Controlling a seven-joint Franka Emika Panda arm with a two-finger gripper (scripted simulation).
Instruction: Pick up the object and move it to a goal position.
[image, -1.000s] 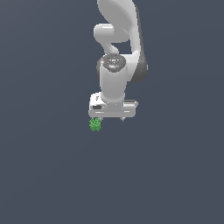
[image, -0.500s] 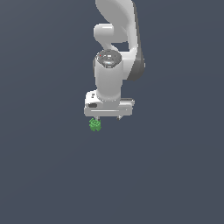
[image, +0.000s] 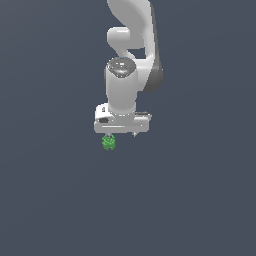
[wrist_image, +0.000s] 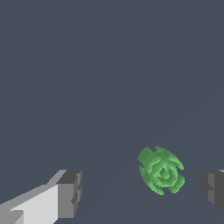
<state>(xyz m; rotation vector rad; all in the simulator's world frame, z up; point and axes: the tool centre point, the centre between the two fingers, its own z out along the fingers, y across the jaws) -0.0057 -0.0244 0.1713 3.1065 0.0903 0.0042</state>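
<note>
The object (image: 108, 142) is a small bright green lumpy blob on the dark grey floor. It lies just under the edge of my white gripper (image: 121, 133) that is nearer the exterior view's left. In the wrist view the object (wrist_image: 161, 170) lies between the two grey fingertips, closer to one fingertip (wrist_image: 213, 190) than to the other (wrist_image: 70, 193). My gripper (wrist_image: 142, 191) is open, with its jaws wide apart. Neither finger touches the object.
The floor is a plain dark grey surface (image: 200, 200) with nothing else showing on it. The white arm (image: 131, 45) rises behind the gripper at the top of the exterior view.
The gripper hand has shifted slightly toward the exterior view's left, more over the object. The object has not moved.
</note>
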